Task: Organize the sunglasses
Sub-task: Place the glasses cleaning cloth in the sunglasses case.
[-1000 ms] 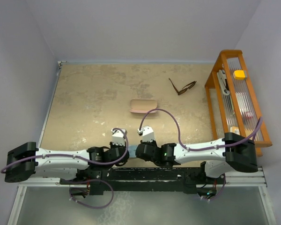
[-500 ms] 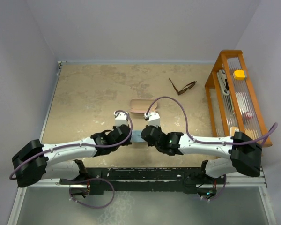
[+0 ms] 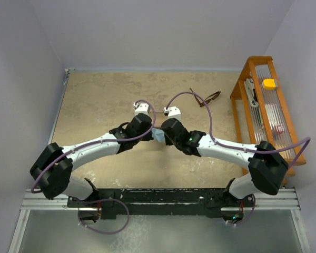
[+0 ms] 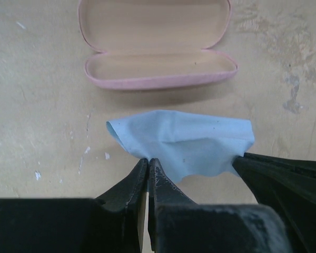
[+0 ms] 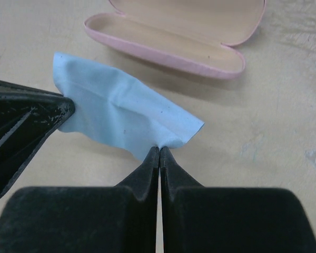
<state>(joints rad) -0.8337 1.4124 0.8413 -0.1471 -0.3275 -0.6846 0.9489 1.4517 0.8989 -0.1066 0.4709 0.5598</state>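
Mottled tan tabletop (image 3: 95, 100), left fingers (image 4: 127, 185) and right fingers (image 5: 145, 174) pinching crumpled blue cloth (image 4: 184, 139)

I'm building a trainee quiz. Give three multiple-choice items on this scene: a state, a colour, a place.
1. The pink oblong case is: A shut; B open, empty; C open, holding glasses.
2. The thin cloth pinched by the left gripper and right gripper is: A light blue; B yellow; C white.
3. The thin dark-framed sunglasses lie: A in the case; B on the table near the orange wooden rack; C in a gripper.

B: its bare lining shows. A: both wrist views show it. B: the top view shows them there.
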